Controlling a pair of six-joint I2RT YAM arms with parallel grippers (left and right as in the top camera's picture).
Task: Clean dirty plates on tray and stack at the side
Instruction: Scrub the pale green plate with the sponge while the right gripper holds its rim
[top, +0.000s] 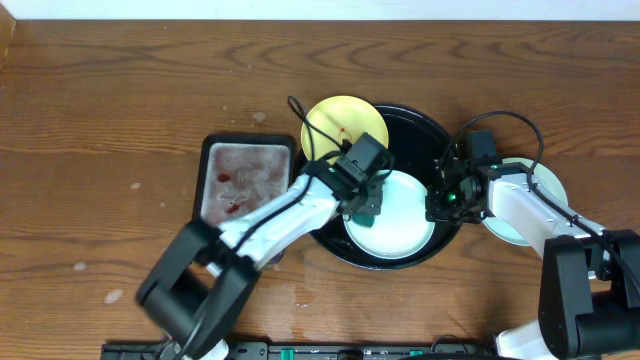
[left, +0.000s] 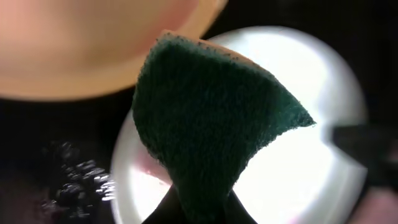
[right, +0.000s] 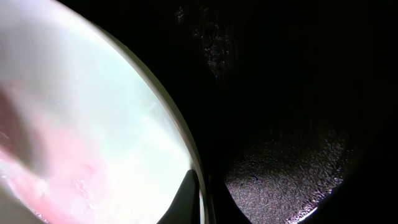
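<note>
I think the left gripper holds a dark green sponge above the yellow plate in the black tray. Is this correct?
Not quite. The overhead view shows the sponge in the left gripper above the pale mint-blue plate in the black tray. The yellow plate lies beside it.

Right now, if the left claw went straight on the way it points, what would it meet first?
The mint plate on the black tray, most likely. The left claw is shut on a green sponge that leads, so the sponge would touch the plate first. Depth is unclear.
</note>
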